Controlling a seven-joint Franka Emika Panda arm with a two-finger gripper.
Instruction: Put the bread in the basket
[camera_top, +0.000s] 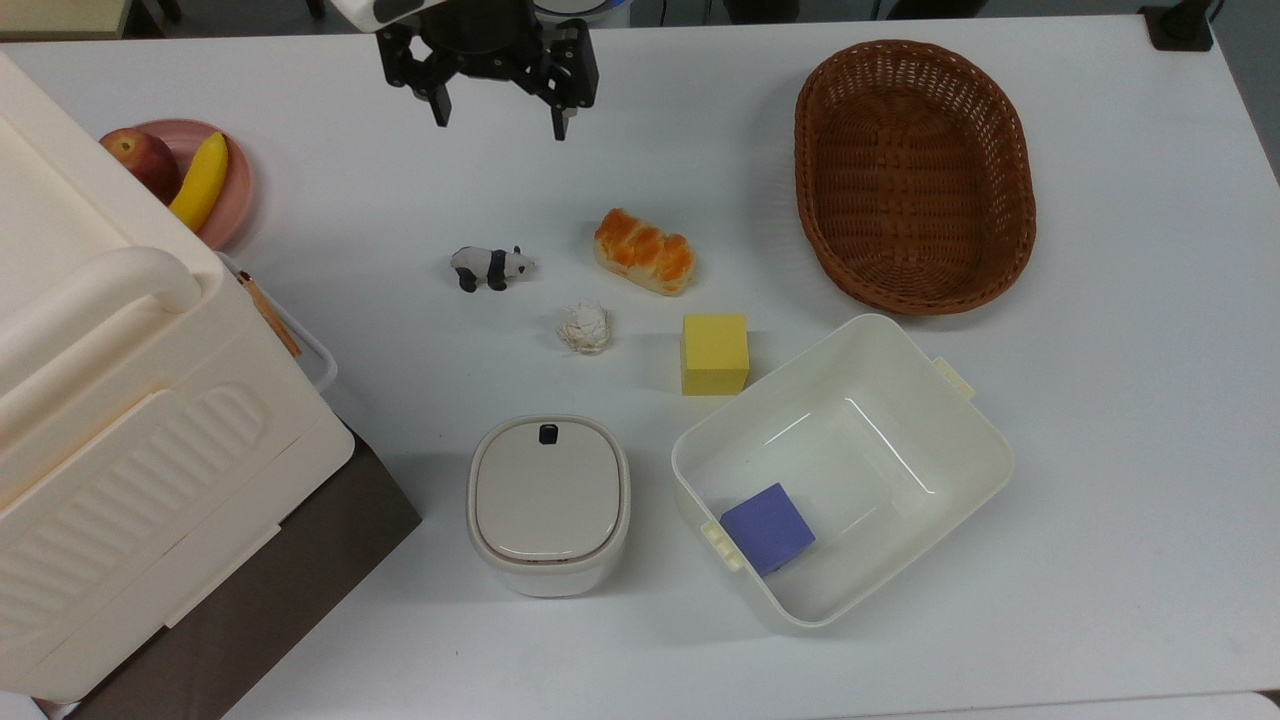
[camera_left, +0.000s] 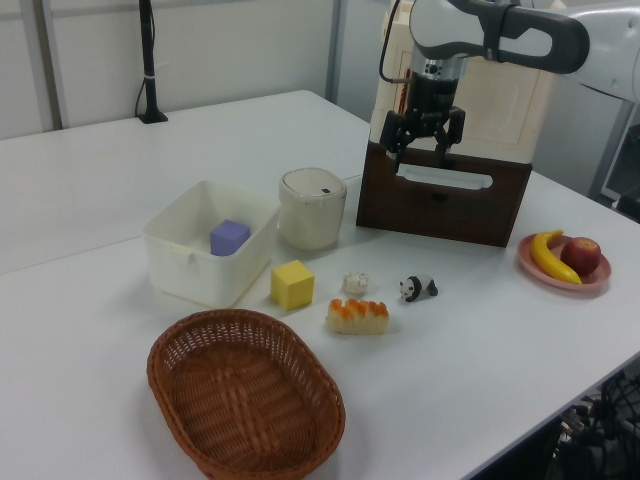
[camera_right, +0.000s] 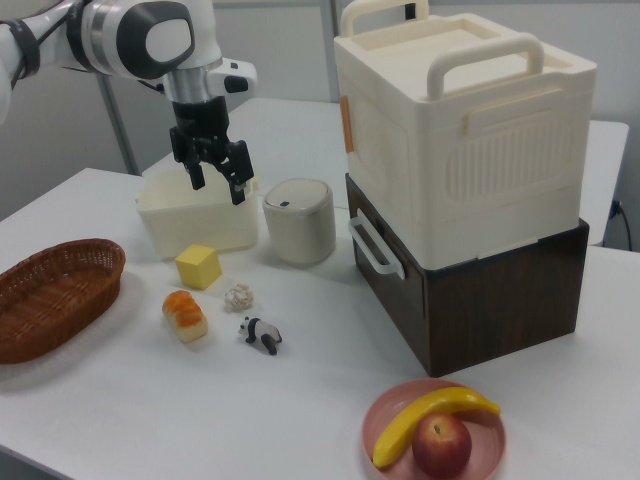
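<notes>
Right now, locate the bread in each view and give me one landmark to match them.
Top view: the bread lies near centre, up-left of the yellow cube.
Left view: bread lies low centre, right of the yellow cube.
Right view: bread lies lower left, below the yellow cube.
Shared landmark: the yellow cube.

Bare table (camera_top: 700, 130) lies open across the top view's upper centre. The panda figurine (camera_top: 490, 267), paper ball (camera_top: 583, 327) and yellow cube (camera_top: 715, 353) crowd the middle.
</notes>
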